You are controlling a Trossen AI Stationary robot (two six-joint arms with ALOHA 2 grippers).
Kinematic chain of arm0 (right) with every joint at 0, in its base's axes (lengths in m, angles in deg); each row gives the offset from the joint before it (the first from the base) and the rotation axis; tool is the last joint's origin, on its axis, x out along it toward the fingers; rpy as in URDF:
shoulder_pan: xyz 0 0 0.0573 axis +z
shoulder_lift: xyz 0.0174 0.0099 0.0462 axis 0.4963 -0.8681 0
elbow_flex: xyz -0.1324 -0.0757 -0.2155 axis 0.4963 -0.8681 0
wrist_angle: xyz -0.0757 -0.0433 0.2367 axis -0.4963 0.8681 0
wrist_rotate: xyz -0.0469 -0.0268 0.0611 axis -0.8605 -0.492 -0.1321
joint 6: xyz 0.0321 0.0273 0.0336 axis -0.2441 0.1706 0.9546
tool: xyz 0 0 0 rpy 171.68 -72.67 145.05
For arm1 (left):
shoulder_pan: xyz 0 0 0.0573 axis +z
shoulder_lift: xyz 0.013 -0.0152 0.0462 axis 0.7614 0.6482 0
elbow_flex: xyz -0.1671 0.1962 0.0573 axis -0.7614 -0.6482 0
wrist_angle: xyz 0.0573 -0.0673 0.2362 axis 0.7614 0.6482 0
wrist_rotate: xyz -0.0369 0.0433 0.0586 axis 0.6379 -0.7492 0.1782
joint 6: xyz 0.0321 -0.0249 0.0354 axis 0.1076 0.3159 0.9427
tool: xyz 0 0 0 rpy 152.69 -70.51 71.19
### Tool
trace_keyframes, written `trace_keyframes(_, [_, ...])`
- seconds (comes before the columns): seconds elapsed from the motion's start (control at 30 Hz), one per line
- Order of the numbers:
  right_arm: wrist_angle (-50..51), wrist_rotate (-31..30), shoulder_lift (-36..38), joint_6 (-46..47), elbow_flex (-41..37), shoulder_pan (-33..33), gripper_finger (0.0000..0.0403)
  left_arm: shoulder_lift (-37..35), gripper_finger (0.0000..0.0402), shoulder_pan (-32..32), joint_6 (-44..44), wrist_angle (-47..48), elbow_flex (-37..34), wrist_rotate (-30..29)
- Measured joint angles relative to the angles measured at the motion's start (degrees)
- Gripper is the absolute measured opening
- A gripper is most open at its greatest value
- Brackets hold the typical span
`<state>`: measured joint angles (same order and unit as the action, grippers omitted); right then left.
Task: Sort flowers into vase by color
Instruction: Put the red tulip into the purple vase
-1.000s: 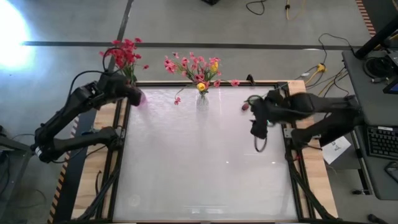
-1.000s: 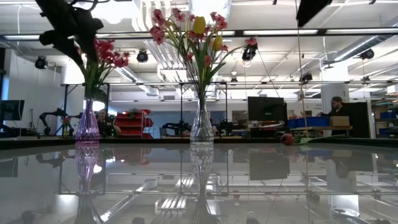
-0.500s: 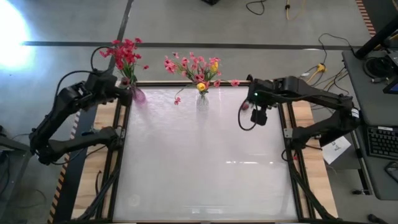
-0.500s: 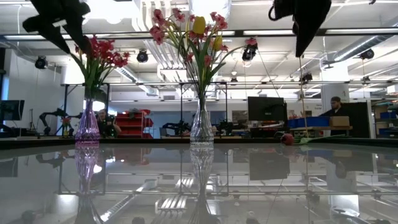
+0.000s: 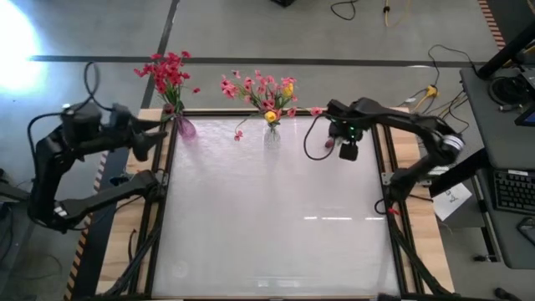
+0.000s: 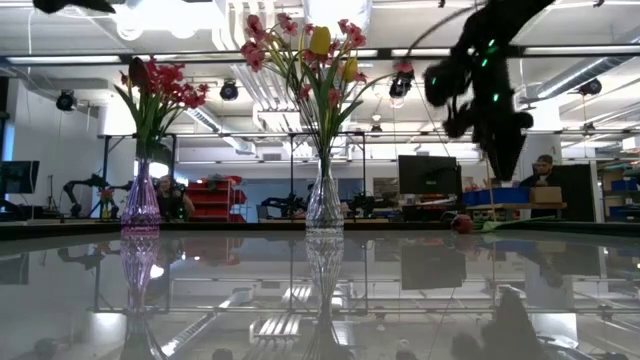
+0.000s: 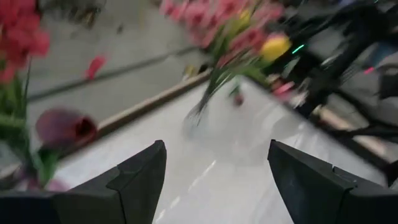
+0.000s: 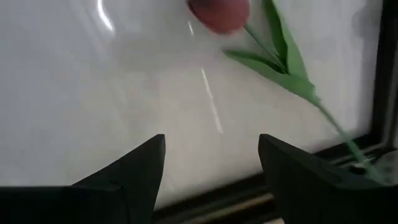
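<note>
A purple vase [image 5: 185, 127] at the table's far left corner holds red flowers [image 5: 167, 71]. A clear vase [image 5: 272, 134] at the middle of the far edge holds pink and yellow flowers [image 5: 263, 90]. One dark-red bud [image 8: 217, 15] lies on the table near the far right corner, its green stem [image 8: 292, 71] running to the table's right edge. My right gripper [image 5: 347, 149] hangs open above the table, just beside the bud [image 5: 328, 144]. My left gripper [image 5: 146, 138] is open, off the table's left edge, near the purple vase.
A pink blossom [image 5: 238, 134] hangs on its stem to the left of the clear vase. The glossy white table [image 5: 276, 234] runs toward the near edge. Black frame rails [image 5: 386, 180] line its sides. A person [image 6: 541, 170] stands far off in the room behind.
My left gripper has drawn back from the purple vase toward the table's left, past its edge, and has risen out of the low view. My right gripper has moved toward the far edge and come down, closing on the dark-red bud. The flowers and vases have stayed put.
</note>
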<state>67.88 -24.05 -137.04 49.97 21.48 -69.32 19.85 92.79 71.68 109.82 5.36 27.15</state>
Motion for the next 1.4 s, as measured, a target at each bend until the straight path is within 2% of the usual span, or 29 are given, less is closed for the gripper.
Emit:
trace_keyframes(0.2, [-6.78, -7.12, -9.75, -15.33, 0.86, -5.10, 0.0216, -5.49, 0.0268, 0.02, -0.93, -3.54, -2.13, 1.06])
trace_keyframes(0.33, [-16.22, -7.47, -12.00, -25.28, -0.18, -8.75, 0.0192, -9.17, 0.0268, 0.04, -2.33, -2.21, -4.06, 1.09])
trace_keyframes(0.47, [-17.10, -4.23, -14.63, -23.98, -0.52, -10.87, 0.0172, -11.95, 0.0268, 0.04, -2.82, -1.46, -5.27, 1.03])
trace_keyframes(0.6, [-15.79, -3.77, -17.17, -24.36, -1.66, -10.62, 0.0145, -13.47, 0.0268, 0.02, -1.78, -3.42, -6.07, 0.23])
trace_keyframes(0.8, [-15.13, -3.30, -18.16, -16.77, -1.52, -10.52, 0.0077, -13.18, 0.0268, 0.04, -0.57, -9.33, -7.87, -0.23])
trace_keyframes(0.93, [-14.09, -1.17, -15.60, -12.73, -1.69, -10.63, 0.0020, -11.45, 0.0268, 0.03, 1.95, -16.02, -9.65, 4.22])
trace_keyframes(1.07, [-10.10, 1.53, -9.68, -9.67, -1.81, -10.45, 0.0012, -9.47, 0.0268, 0.02, 4.38, -25.72, -12.28, 5.56])
trace_keyframes(1.2, [-5.22, 7.84, -1.01, -7.16, -2.24, -8.61, 0.0009, -7.51, 0.0268, 0.02, 5.85, -30.53, -14.13, 6.17])
trace_keyframes(1.33, [-4.04, 16.16, 7.68, -3.07, -3.61, -2.48, 0.0009, -6.29, 0.0268, 0.00, 6.38, -34.72, -16.85, 6.72])
trace_keyframes(1.4, [-4.89, 20.18, 11.16, 1.83, -4.31, 1.90, 0.0009, -5.64, 0.0268, -0.06, 4.26, -38.42, -18.21, 7.55])
